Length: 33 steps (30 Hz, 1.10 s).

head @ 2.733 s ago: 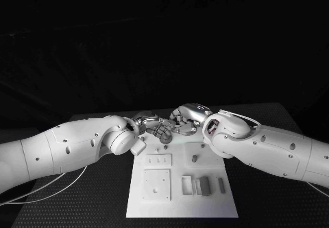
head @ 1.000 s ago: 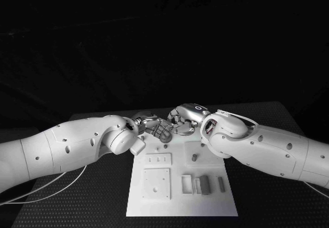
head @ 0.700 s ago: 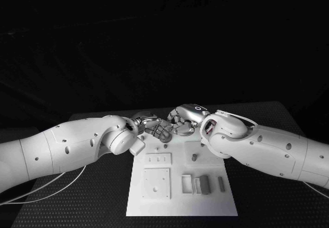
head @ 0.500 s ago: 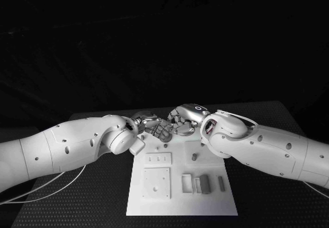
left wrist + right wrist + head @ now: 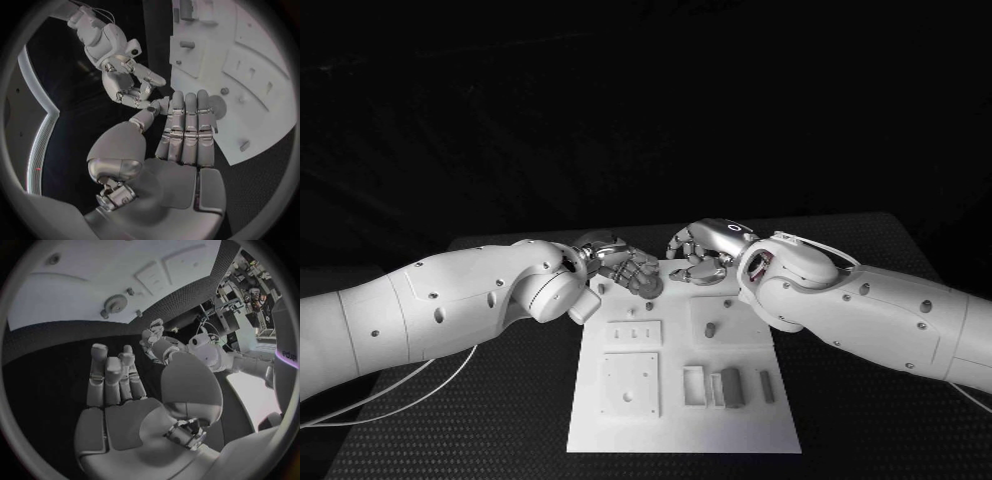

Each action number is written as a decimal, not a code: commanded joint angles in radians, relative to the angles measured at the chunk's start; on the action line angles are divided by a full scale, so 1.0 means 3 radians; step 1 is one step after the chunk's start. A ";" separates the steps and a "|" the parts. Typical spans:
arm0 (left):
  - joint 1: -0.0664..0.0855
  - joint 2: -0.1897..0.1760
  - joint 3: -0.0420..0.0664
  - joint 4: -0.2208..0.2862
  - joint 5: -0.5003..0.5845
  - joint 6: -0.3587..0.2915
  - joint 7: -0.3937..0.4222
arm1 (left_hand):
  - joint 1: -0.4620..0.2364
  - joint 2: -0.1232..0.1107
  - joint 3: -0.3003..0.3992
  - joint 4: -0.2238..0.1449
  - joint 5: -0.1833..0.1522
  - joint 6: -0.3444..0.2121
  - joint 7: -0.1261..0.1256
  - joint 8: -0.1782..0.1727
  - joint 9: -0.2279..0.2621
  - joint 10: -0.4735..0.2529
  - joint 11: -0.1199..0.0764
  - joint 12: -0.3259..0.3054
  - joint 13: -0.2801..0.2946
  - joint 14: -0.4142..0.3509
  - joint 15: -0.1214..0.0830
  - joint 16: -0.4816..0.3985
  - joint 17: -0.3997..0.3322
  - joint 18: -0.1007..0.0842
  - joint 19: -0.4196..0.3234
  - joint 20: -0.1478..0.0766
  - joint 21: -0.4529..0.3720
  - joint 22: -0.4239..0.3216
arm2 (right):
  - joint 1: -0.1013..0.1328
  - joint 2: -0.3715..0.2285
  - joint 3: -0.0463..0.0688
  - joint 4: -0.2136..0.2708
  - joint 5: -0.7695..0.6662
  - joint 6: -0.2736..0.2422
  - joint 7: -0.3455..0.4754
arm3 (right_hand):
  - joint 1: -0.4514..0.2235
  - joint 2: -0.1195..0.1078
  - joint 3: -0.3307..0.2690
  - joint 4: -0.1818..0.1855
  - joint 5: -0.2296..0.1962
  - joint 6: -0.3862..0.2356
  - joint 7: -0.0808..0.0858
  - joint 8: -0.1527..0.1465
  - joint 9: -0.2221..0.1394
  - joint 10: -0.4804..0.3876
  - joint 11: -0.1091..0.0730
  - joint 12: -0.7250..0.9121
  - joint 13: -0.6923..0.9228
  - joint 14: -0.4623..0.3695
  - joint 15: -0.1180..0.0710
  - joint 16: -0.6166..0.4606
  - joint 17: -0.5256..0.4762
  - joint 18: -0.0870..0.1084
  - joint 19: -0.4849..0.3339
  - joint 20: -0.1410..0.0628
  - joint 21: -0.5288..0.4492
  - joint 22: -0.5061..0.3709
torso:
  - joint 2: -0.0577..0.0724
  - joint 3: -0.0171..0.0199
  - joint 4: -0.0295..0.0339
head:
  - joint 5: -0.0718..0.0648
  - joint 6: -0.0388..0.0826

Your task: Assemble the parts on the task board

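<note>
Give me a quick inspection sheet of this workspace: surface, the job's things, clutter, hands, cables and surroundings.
Surface: black table, dark textured top.
Job's things: white task board in the middle of the table; grey parts stand in a row at its near right; a gear lies near its far edge.
Clutter: nothing seen.
Hands: left hand and right hand hover apart above the board's far edge; both palms look empty, fingers extended.
Cables: white cable loops under the left arm.
Surroundings: dark beyond the table.

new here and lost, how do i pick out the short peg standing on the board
Start at the white task board. On its far right raised block, below the right hand, stands the dark peg. It is upright, unlike the flat bars nearer the front.
</note>
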 commanded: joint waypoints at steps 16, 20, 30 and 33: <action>-0.0044 -0.0115 -0.0110 0.0166 -0.0992 -0.0245 -0.0492 | 0.0053 -0.0022 0.0008 0.0000 0.0020 0.0125 -0.0106 -0.0011 0.0042 0.0081 -0.0039 0.0083 0.0121 0.0101 -0.0045 0.0067 0.0115 0.0037 0.0052 -0.0032 0.0079 0.0113 | 0.0000 -0.0128 0.0150 -0.0314 0.0949 -0.0360 0.0317 | 0.0012 -0.0012 0.0000 0.0044 -0.0010 -0.0112 0.0075 -0.0039 -0.0023 -0.0033 0.0020 0.0005 0.0000 -0.0008 0.0044 -0.0006 -0.0003 0.0066 -0.0017 0.0011 -0.0008 0.0051 | -0.0002 0.0006 0.0000 | 0.0071 -0.0056; -0.0067 -0.0146 -0.0139 0.0231 -0.1271 -0.0274 -0.0663 | 0.0079 -0.0034 -0.0018 0.0001 0.0021 0.0140 -0.0111 -0.0026 0.0058 0.0161 -0.0099 0.0219 0.0259 0.0168 -0.0097 0.0219 0.0209 0.0045 0.0128 -0.0081 0.0183 0.0236 | 0.0002 -0.0123 0.0214 -0.0401 0.1151 -0.0357 0.0342 | 0.0013 -0.0003 -0.0002 0.0043 -0.0010 -0.0112 0.0075 -0.0038 -0.0023 -0.0033 0.0020 0.0006 0.0000 -0.0009 0.0044 -0.0006 -0.0003 0.0066 -0.0018 0.0011 -0.0009 0.0052 | -0.0003 0.0004 0.0006 | 0.0072 -0.0078; -0.0125 -0.0151 -0.0260 0.0347 -0.1688 -0.0163 -0.0977 | 0.0135 -0.0040 -0.0071 0.0024 0.0023 0.0197 -0.0213 -0.0136 0.0100 0.0031 -0.0279 0.1894 0.1802 0.0380 -0.0434 0.1505 0.0845 0.0088 0.0474 -0.0387 0.0966 0.1124 | 0.0067 -0.0109 0.0287 -0.0567 0.1349 -0.0328 0.0362 | 0.0016 0.0016 -0.0010 0.0034 -0.0011 -0.0115 0.0076 -0.0038 -0.0025 -0.0036 0.0021 0.0008 -0.0001 -0.0012 0.0045 -0.0007 -0.0004 0.0066 -0.0021 0.0012 -0.0011 0.0053 | 0.0004 0.0004 -0.0003 | 0.0054 -0.0143; -0.0148 -0.0137 -0.0276 0.0356 -0.1755 -0.0150 -0.1038 | 0.0131 -0.0046 -0.0041 0.0003 0.0022 0.0202 -0.0225 -0.0152 0.0118 0.0051 -0.0298 0.2116 0.1943 0.0435 -0.0489 0.1704 0.0853 0.0103 0.0550 -0.0443 0.1085 0.1250 | 0.0084 -0.0115 0.0295 -0.0568 0.1350 -0.0328 0.0362 | 0.0018 0.0021 -0.0012 0.0030 -0.0011 -0.0115 0.0076 -0.0037 -0.0025 -0.0037 0.0021 0.0009 -0.0002 -0.0013 0.0045 -0.0007 -0.0004 0.0066 -0.0022 0.0012 -0.0012 0.0053 | 0.0006 0.0004 -0.0006 | 0.0046 -0.0161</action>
